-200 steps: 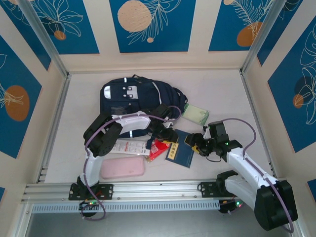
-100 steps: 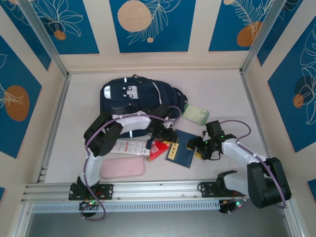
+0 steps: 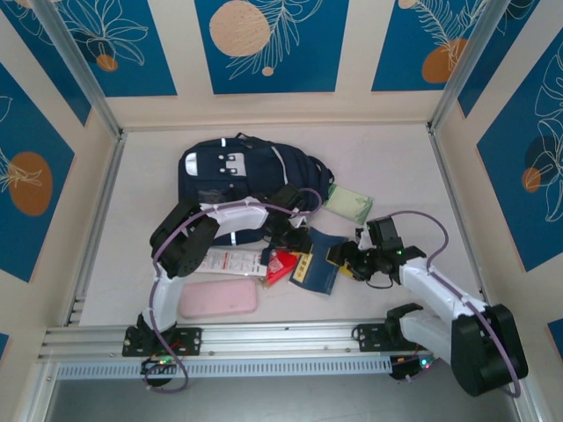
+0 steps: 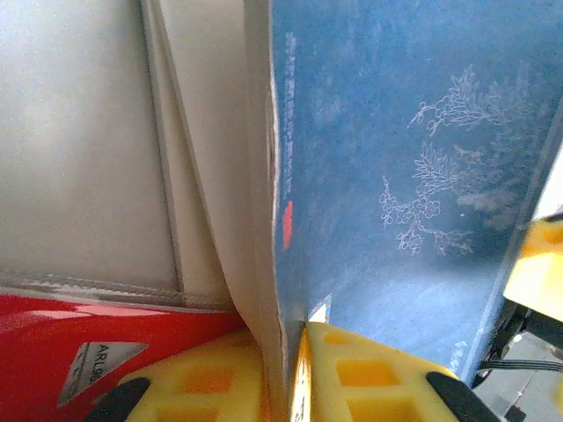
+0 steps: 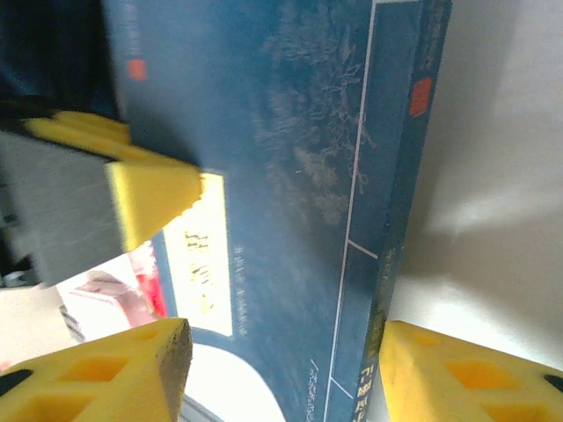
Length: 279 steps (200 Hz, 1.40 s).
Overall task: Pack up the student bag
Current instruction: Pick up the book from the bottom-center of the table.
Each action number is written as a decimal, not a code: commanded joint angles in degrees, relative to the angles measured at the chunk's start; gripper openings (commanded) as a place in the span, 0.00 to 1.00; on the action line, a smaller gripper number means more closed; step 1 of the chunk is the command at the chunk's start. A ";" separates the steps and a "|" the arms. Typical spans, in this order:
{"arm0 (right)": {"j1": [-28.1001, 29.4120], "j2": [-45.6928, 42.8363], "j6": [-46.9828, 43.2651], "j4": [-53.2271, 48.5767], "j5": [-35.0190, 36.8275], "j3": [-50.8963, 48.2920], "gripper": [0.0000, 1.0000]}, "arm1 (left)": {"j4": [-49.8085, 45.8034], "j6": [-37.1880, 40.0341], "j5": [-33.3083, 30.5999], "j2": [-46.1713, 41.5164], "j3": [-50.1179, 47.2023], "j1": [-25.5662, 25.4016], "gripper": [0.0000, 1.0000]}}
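The student bag [image 3: 236, 169], navy with white stripes, lies at the back middle of the table. In front of it a blue book [image 3: 321, 274] rests tilted on the table. My left gripper [image 3: 299, 249] is shut on the book's left edge; in the left wrist view the yellow fingers [image 4: 378, 378] pinch the blue cover [image 4: 396, 176] and cream pages. My right gripper [image 3: 344, 261] stands open around the book's right side. In the right wrist view the book [image 5: 290, 176] lies between the jaws of this gripper [image 5: 281, 378], with its spine against the right finger.
A red packet [image 3: 280, 264] and a white printed box [image 3: 230, 261] lie left of the book, under the left arm. A pink case [image 3: 218, 299] sits near the front rail. A green notebook [image 3: 349, 204] lies right of the bag.
My left gripper has closed on the book's edge. The book has shifted left and tilted. My right gripper has stayed around the book's right side.
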 commanded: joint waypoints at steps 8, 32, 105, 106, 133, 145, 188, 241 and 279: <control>0.70 -5.34 3.10 12.18 -6.72 -1.38 0.58 | -1.17 1.26 1.35 2.38 -0.24 -1.05 0.14; 0.75 -3.79 3.43 14.29 -7.53 -2.25 0.59 | -1.03 1.23 1.79 2.27 -0.27 -1.08 0.13; 0.65 4.16 5.38 20.51 -6.51 -3.51 0.57 | -0.79 0.98 2.52 2.36 -0.36 -1.07 0.11; 0.67 4.14 5.37 20.37 -6.39 -3.49 0.56 | -0.80 0.97 2.52 2.36 -0.36 -1.06 0.11; 0.51 4.26 3.65 16.33 -3.42 -2.64 0.45 | -0.74 1.05 2.35 2.36 -0.33 -1.10 0.11; 0.56 4.61 3.13 15.21 -2.44 -2.68 0.37 | -0.73 0.93 2.41 2.34 -0.35 -1.05 0.11; 0.71 2.69 -0.57 1.36 7.40 0.64 0.00 | -1.82 0.84 -0.29 1.03 -0.85 -0.57 0.20; 2.09 -7.15 -1.72 -14.21 23.17 6.38 0.00 | -2.09 0.44 -2.91 -0.80 -2.50 0.71 0.26; 5.00 -11.45 -5.13 -16.37 23.96 10.35 0.00 | -2.44 0.79 -4.17 -3.81 -2.30 0.68 0.29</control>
